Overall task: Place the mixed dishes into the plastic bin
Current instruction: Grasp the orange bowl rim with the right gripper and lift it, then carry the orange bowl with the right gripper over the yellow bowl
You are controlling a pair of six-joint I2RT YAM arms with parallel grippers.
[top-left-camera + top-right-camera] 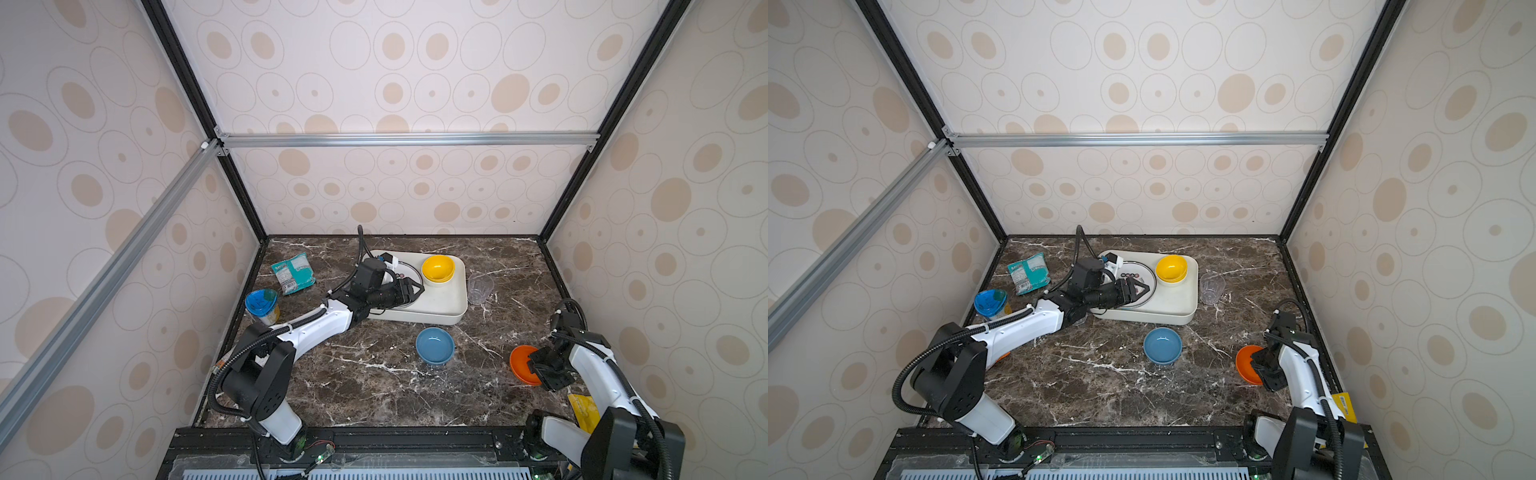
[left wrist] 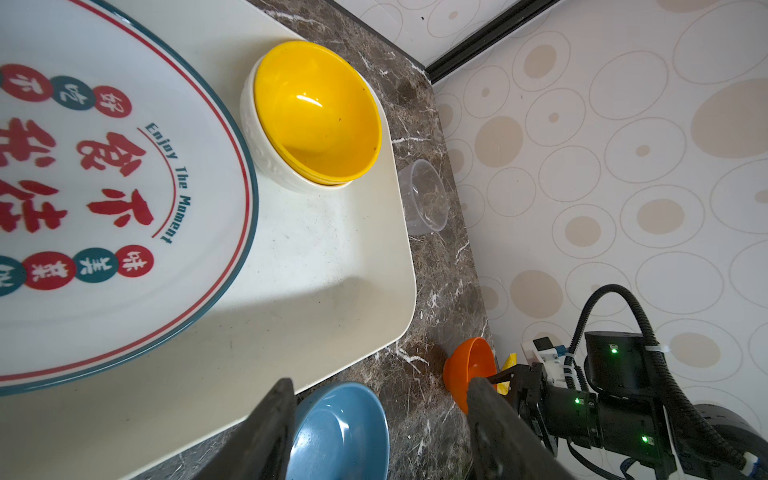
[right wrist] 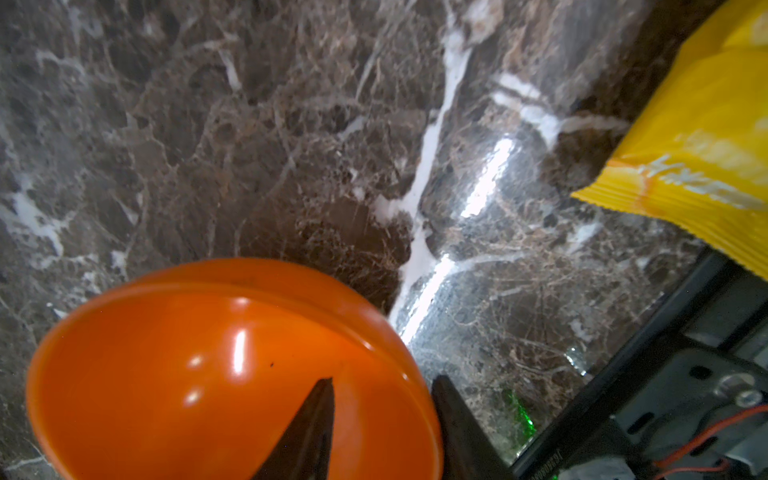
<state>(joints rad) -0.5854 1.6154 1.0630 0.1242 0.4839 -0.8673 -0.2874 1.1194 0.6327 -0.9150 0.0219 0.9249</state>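
The white plastic bin (image 1: 440, 309) (image 1: 1177, 307) (image 2: 324, 266) holds a white plate (image 1: 1138, 270) (image 2: 124, 187) with Chinese characters and a yellow bowl (image 1: 438, 268) (image 2: 320, 116) nested in a cream bowl (image 2: 266, 153). My left gripper (image 1: 415, 289) (image 1: 1142, 289) (image 2: 380, 384) hangs open over the plate, holding nothing. A blue bowl (image 1: 434, 345) (image 2: 340, 432) sits on the marble in front of the bin. A clear cup (image 1: 480, 289) (image 2: 426, 195) stands right of it. My right gripper (image 1: 536, 368) (image 3: 384, 380) is closing on the rim of the tilted orange bowl (image 1: 521, 363) (image 3: 208, 374), one finger inside, one outside.
A green snack packet (image 1: 293, 272) and a blue-lidded cup (image 1: 262, 305) lie at the left, near the wall. A yellow packet (image 1: 584, 409) (image 3: 685, 145) lies under the right arm by the front right edge. Patterned walls close in three sides of the table.
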